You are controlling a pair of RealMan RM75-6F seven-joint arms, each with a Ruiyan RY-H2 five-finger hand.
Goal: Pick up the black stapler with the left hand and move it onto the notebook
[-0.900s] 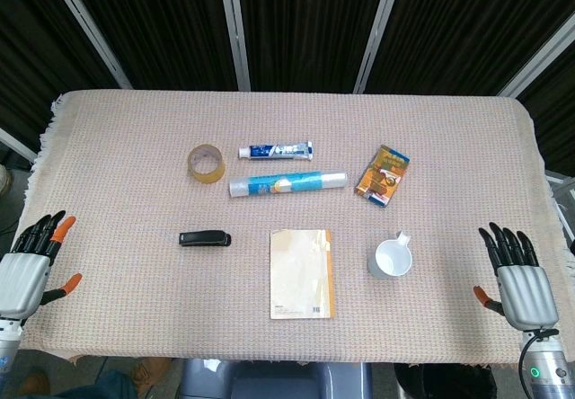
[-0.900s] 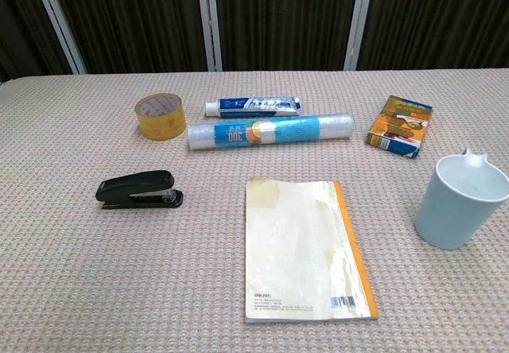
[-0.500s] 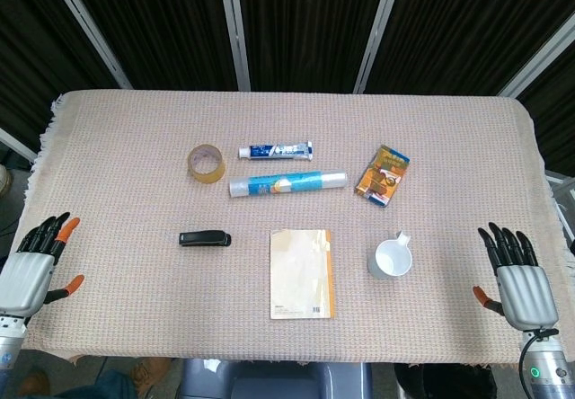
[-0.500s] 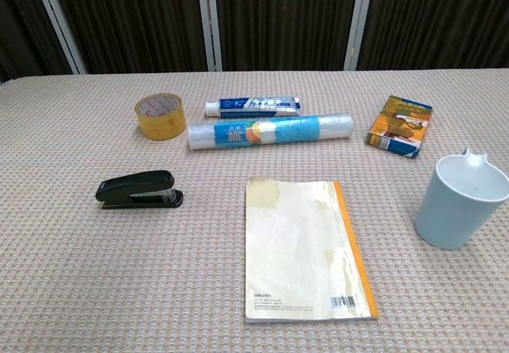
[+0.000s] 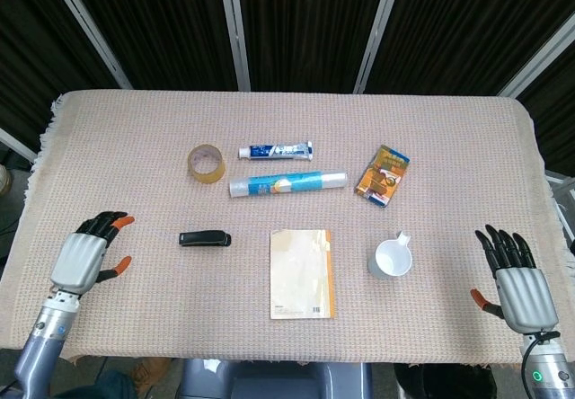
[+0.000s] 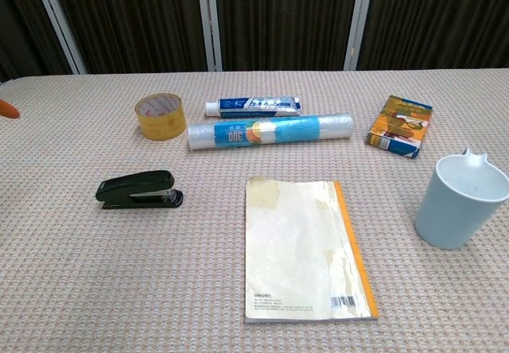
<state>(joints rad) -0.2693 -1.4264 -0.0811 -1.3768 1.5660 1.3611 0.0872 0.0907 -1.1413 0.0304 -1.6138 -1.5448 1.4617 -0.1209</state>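
The black stapler (image 5: 205,238) lies flat on the woven cloth left of centre, also plain in the chest view as the stapler (image 6: 137,190). The notebook (image 5: 302,272) with its cream cover and orange spine lies to the right of it, closed; the chest view shows the notebook (image 6: 306,249) too. My left hand (image 5: 87,255) hovers over the table's left part, fingers apart and empty, well left of the stapler; only an orange fingertip (image 6: 7,109) shows in the chest view. My right hand (image 5: 516,279) is open at the front right edge.
A tape roll (image 5: 206,164), a toothpaste tube (image 5: 275,151) and a wrapped film roll (image 5: 287,183) lie behind the stapler. A snack box (image 5: 383,175) sits at the right, and a white cup (image 5: 392,258) stands just right of the notebook.
My left hand has moved in from the table's left edge towards the stapler and turned its fingers rightward. The right hand has barely shifted. No object has moved.
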